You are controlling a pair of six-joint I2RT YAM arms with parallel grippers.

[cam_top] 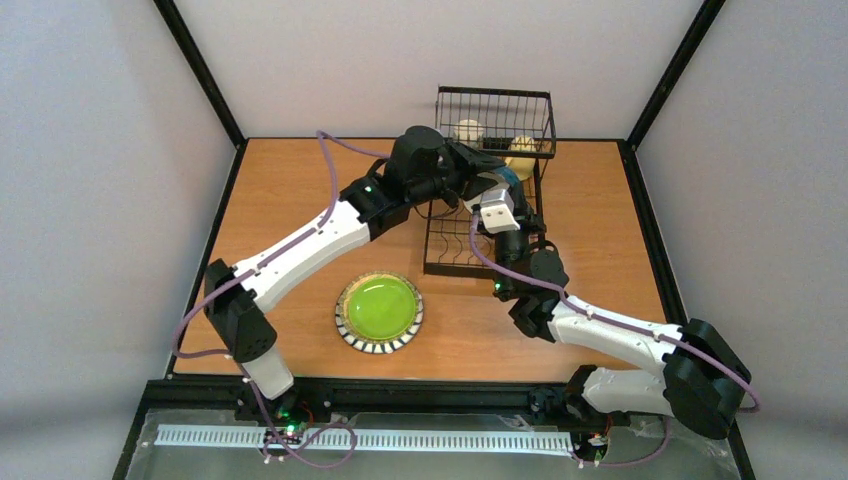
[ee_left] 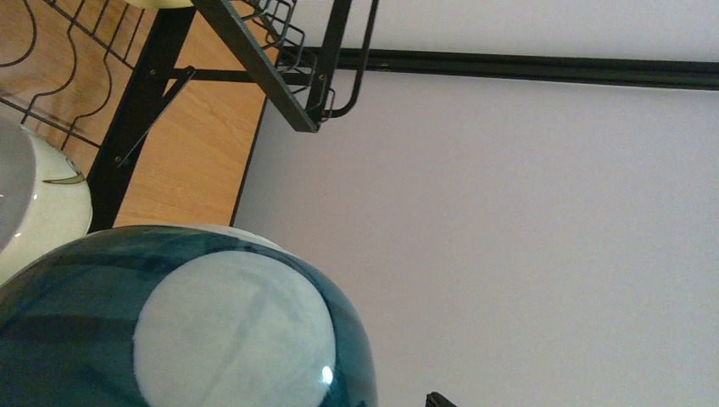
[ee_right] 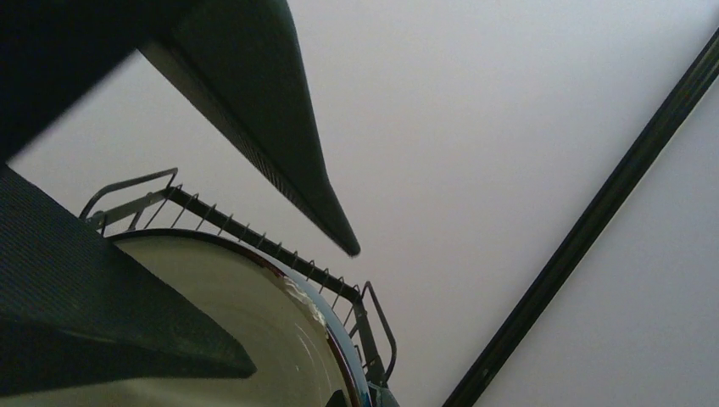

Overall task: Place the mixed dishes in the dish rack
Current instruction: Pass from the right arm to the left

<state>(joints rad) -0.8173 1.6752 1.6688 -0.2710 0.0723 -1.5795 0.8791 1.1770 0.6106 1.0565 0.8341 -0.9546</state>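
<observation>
The teal-banded cup (cam_top: 510, 175) hangs over the black wire dish rack (cam_top: 462, 255), just below its raised basket. In the left wrist view its teal underside with a pale foot (ee_left: 229, 339) fills the lower left. My left gripper (cam_top: 478, 165) is beside it; only one fingertip (ee_left: 437, 398) shows. My right gripper (ee_right: 301, 309) is open, its fingers straddling the cup's cream inside and blue rim (ee_right: 339, 339). The lime-green plate (cam_top: 380, 311) lies on the table. Two cream dishes (cam_top: 468, 130) (cam_top: 521, 146) sit beneath the basket.
A cream bowl (ee_left: 47, 212) stands in the rack base to the left of the cup in the left wrist view. The basket's wire wall (ee_right: 254, 242) is right behind the cup. The two arms cross close together over the rack. A black frame post (ee_right: 576, 254) runs up the wall.
</observation>
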